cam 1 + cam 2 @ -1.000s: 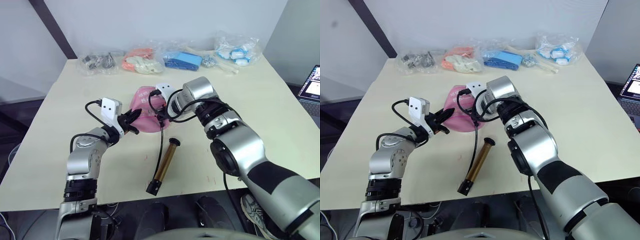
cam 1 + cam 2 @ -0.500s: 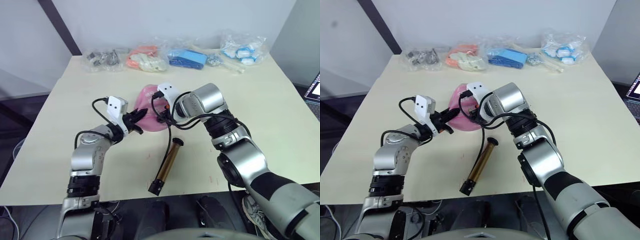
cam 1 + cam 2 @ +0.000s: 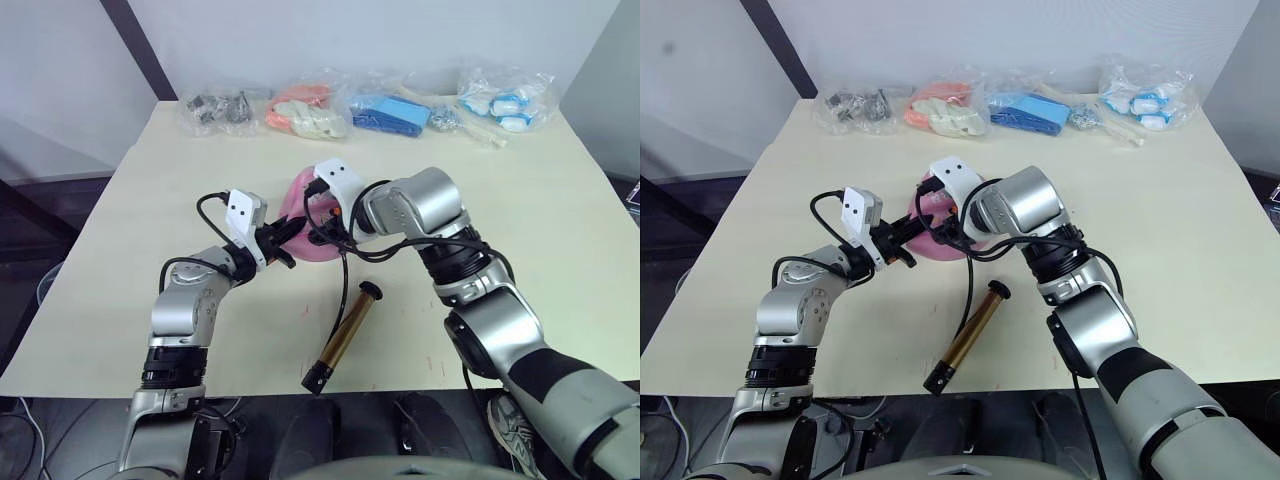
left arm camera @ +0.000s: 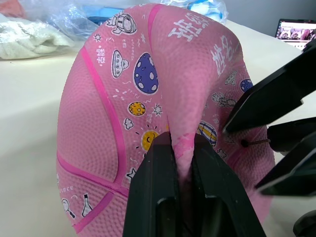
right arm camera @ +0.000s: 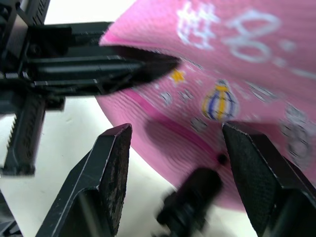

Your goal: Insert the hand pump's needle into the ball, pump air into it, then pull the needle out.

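The pink ball [image 4: 123,98], sagging and printed with cartoons, lies mid-table. My left gripper [image 4: 180,140] is shut on a pinched fold of its skin at the near-left side [image 3: 288,245]. My right gripper [image 5: 177,129] stands open against the ball's front, one finger on each side of the black hose end [image 5: 192,202]. The thin needle [image 4: 256,142] points at the black valve dot [image 4: 242,143], its tip touching it. The gold hand pump [image 3: 345,335] lies flat on the table nearer me, and its black hose [image 3: 344,285] runs up to the right gripper [image 3: 320,225].
Clear bags line the table's far edge: grey hardware [image 3: 220,105], orange-and-white items [image 3: 300,110], blue items [image 3: 390,112], blue-and-white items [image 3: 505,100]. The pump's black handle end [image 3: 317,380] lies close to the table's near edge.
The camera has shifted. Both grippers stay at the ball, the left still pinching it, and the pump lies where it was.
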`<state>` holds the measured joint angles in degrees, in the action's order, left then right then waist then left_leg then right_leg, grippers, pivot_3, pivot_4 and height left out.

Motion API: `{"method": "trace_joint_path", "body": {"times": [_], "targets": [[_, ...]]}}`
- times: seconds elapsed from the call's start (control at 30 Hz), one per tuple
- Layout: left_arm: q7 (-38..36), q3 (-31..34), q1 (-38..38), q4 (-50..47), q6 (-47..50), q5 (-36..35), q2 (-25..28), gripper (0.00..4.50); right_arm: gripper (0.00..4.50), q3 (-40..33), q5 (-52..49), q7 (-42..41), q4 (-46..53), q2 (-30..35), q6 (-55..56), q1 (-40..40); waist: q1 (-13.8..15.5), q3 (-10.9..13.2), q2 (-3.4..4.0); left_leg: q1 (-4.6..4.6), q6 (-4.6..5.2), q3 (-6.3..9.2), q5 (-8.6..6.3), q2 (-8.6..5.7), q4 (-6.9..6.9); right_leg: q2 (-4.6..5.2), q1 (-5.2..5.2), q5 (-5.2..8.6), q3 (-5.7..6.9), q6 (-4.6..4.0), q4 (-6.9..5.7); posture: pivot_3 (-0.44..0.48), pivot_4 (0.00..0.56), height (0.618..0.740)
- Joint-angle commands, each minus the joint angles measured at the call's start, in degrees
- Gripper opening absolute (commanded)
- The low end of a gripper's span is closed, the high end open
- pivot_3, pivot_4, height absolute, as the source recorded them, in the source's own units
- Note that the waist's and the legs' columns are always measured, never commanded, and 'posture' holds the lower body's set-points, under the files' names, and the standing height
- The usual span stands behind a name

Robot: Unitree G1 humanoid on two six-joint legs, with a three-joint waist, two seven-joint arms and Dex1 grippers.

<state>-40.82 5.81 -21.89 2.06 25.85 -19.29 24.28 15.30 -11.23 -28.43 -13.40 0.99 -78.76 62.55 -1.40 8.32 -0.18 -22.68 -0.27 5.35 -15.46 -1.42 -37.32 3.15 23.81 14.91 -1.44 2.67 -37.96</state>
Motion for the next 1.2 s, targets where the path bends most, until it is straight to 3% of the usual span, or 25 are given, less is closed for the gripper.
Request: {"method": "trace_joint_path", "body": {"times": [0.03, 0.2, 0.5, 0.67, 1.2], "targets": [[0.4, -2.5, 0.6, 1.8, 0.5, 1.1, -0.6, 0.00, 3.04, 1.0, -1.7, -1.3, 8.7, 2.7, 1.4, -1.6, 0.1, 0.0, 0.00, 0.01, 0.00, 0.00, 0.00, -0.01, -0.01, -0.01, 0.00, 0.00, 0.00, 0.00, -0.01, 0.000, 0.150, 0.740], [1.5, -2.5, 0.2, 1.8, 0.5, 1.2, -1.0, 0.00, 3.04, 2.0, -1.9, -2.1, 18.4, 7.9, 7.6, -6.7, 0.4, 0.0, 0.00, 0.00, -0.02, 0.08, 0.03, -0.03, -0.04, -0.03, -0.04, 0.00, 0.09, 0.00, -0.01, 0.000, 0.150, 0.740], [3.7, -2.5, 0.7, 0.1, 1.3, 1.0, -1.6, 0.00, 3.04, -3.7, -2.7, 2.4, 31.6, 8.1, 18.2, -19.9, 0.6, 0.0, -0.01, 0.02, -0.04, 0.19, 0.06, -0.03, -0.12, -0.04, -0.14, 0.00, 0.18, 0.01, -0.06, 0.000, 0.150, 0.740], [5.7, -2.3, 0.8, -1.3, 2.4, 0.9, -1.9, 0.00, 3.04, -5.6, -4.3, 4.6, 34.3, 6.9, 17.2, -23.6, 0.5, 0.0, -0.01, 0.03, -0.06, 0.20, 0.09, -0.03, -0.12, -0.07, -0.14, 0.00, 0.18, 0.00, -0.08, 0.000, 0.150, 0.740], [11.7, -1.9, 1.3, -5.7, 5.9, 1.0, -3.5, 0.00, 3.04, 1.9, -1.1, 12.0, 34.2, 5.1, 14.1, -26.6, 0.5, 0.0, -0.01, 0.04, -0.11, 0.26, 0.18, -0.07, -0.13, -0.10, -0.17, 0.00, 0.21, 0.00, -0.12, 0.000, 0.150, 0.740]]}}
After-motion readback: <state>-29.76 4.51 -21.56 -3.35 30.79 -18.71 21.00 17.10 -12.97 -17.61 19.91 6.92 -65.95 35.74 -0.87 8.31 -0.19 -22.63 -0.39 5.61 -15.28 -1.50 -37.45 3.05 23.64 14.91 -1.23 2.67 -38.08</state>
